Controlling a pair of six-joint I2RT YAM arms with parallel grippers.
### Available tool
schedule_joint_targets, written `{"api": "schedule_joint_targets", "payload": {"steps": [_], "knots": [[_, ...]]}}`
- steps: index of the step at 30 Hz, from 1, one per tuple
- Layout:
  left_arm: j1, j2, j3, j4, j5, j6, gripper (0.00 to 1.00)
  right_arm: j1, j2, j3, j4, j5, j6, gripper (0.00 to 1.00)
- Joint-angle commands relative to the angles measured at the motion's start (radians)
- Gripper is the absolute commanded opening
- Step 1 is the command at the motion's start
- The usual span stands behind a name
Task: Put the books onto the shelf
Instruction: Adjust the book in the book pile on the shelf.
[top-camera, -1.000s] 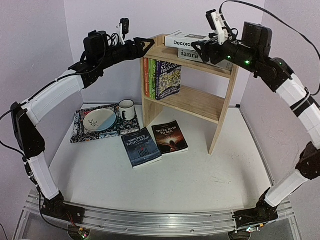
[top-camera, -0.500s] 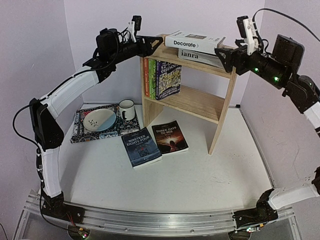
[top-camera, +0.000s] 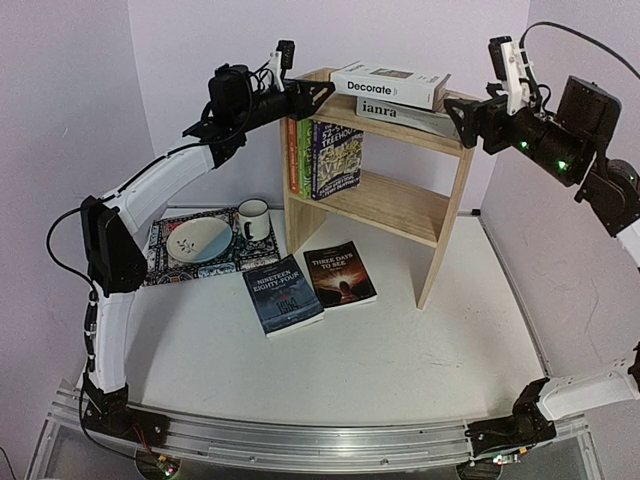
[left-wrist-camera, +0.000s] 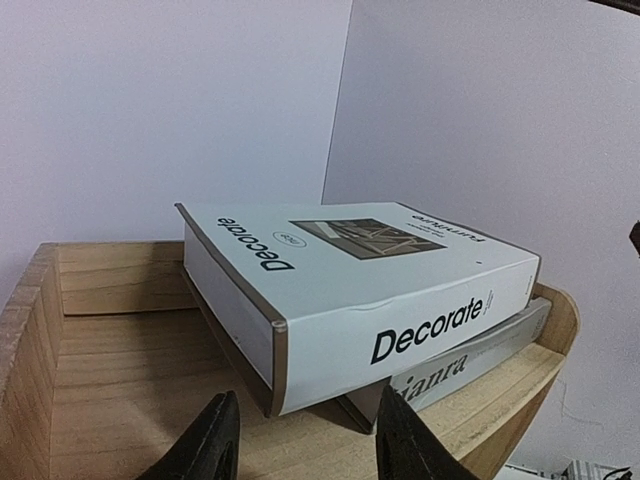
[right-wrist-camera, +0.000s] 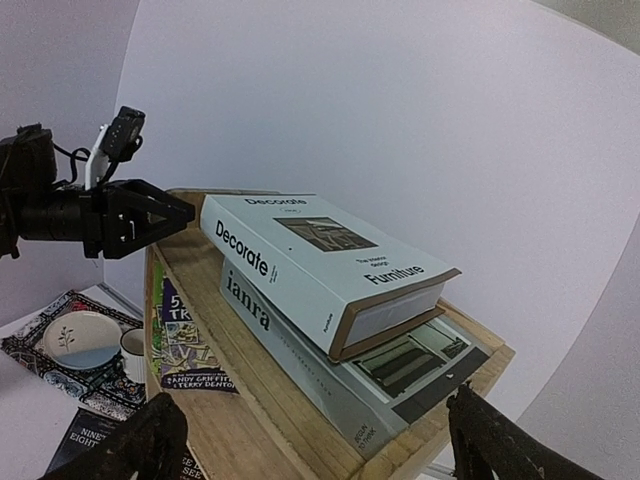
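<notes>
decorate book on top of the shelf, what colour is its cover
The Decorate book is white with black lettering and brown edging; the left wrist view shows it best.

Soft, even room light — no glare.
Your wrist views bow at the edges; faint shadows lie on the tabletop (top-camera: 380, 350).

On top of the shelf (top-camera: 440, 215), the white book (top-camera: 388, 84) reads "Decorate" on spine and cover; the grey book (top-camera: 400, 112) under it reads "ianra". A paperback (top-camera: 337, 158) on the shelf's lower tier shows "TREEHOUSE". In front of the shelf lie a dark blue book (top-camera: 283, 294), "NINETEEN EIGHTY-FOUR", and a black book (top-camera: 340, 274), "THREE DAYS TO SEE".
</notes>
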Motion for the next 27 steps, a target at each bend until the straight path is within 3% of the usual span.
{"api": "schedule_joint_targets", "payload": {"steps": [1, 7, 27], "knots": [[0.001, 0.019, 0.077, 0.073, 0.045, -0.032, 0.42, -0.006, -0.019, -0.008, 0.062, 0.064, -0.002, 0.91], [0.001, 0.056, 0.117, 0.081, 0.064, -0.069, 0.27, -0.006, -0.030, -0.015, 0.062, 0.077, -0.006, 0.91], [-0.018, 0.101, 0.146, 0.140, 0.172, -0.173, 0.21, -0.006, -0.075, -0.062, 0.128, 0.160, -0.013, 0.91]]}}
